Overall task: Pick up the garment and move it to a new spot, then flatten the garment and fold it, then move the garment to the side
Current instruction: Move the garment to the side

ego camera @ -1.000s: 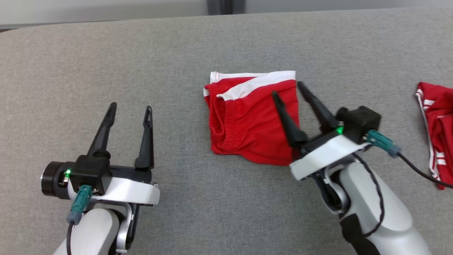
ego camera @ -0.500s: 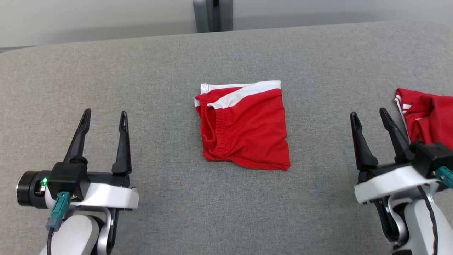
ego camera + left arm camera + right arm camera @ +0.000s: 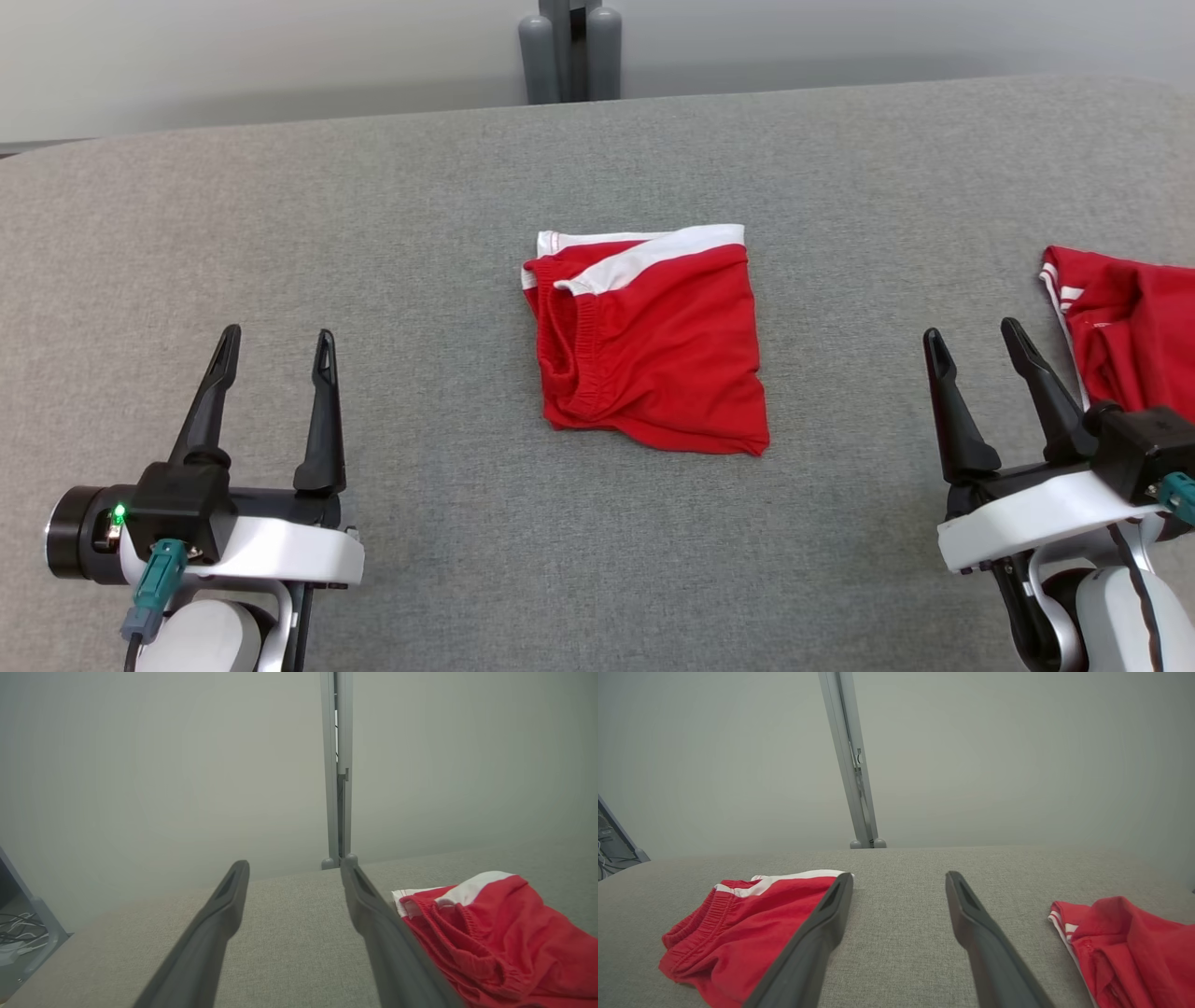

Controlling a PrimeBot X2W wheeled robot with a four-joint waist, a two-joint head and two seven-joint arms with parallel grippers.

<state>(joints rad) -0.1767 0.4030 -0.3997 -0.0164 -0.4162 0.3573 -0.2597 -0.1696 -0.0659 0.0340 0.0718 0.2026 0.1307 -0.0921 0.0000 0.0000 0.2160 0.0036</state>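
Grey bench (image 3: 280, 205), folded red shorts (image 3: 653, 345) resting at its middle, about midway between left claw (image 3: 278, 331) and right claw (image 3: 971, 328), both hovering spread, empty; second red garment (image 3: 1130, 327) sitting just beside right claw.

Head cam: high, looking steeply down on grey table (image 3: 597, 560). Wrist cams: low, near surface, facing the far wall (image 3: 140, 765) (almost level). All three share folded red garment (image 3: 653, 355) and grey post (image 3: 569, 47).

No readable text, labels or numbers anywhere.
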